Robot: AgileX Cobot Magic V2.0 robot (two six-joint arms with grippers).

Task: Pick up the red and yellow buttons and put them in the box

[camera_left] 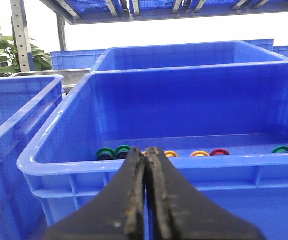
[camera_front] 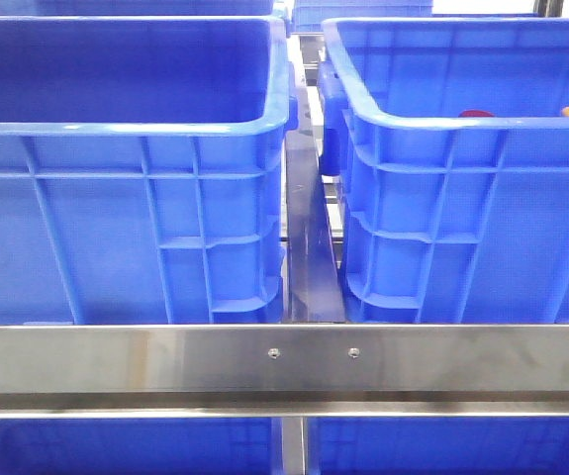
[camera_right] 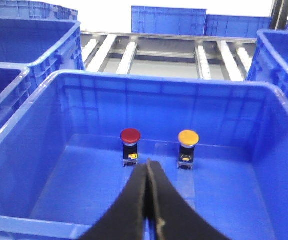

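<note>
R gripper, jaws pressed together, is hovering over the crate w/ red button just ahead, yellow button beside it, both probably upright near far wall.

Steel rail, roller conveyor, potted plant behind.

Blue box: moulded plastic, ribbed walls, glossy, highlights on rolled rim. Neighbouring crate: same plastic, same sheen. Front rail: brushed metal, satin, two small screw heads. Red button and yellow button: smooth plastic caps, semi-matt. Left fingers: black, matt, inner edges worn and rough. Right fingers: black, matt, smoother. Rollers behind: pale metal, dull shine.
</note>
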